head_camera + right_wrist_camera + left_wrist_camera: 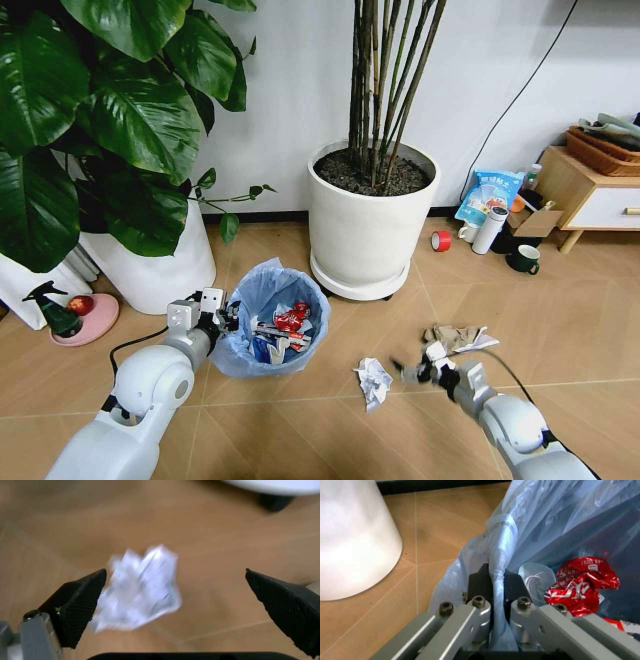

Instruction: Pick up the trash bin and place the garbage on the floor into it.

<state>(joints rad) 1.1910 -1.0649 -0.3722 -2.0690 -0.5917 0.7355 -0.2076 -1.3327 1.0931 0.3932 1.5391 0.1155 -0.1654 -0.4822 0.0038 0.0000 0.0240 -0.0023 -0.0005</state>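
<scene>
The trash bin [268, 318], lined with a light-blue bag, stands on the floor [330, 420] with red and blue-white wrappers [290, 320] inside. My left gripper [222, 318] is shut on its rim; in the left wrist view the fingers [517, 611] pinch the bag-covered rim [499, 573] next to a red wrapper [580, 585]. A crumpled white paper [373, 381] lies right of the bin. My right gripper [412, 370] hovers open just right of it; the right wrist view shows the paper [142, 588] between the spread fingers [80, 603]. A brown-and-white crumpled piece [455, 338] lies behind that gripper.
A large white plant pot [372, 225] stands behind the bin, another white pot [150, 265] to its left. A red tape roll [441, 241], a white cylinder [489, 230], a mug [524, 260] and a low wooden cabinet [590, 195] are at the back right. A pink dish [85, 318] lies far left.
</scene>
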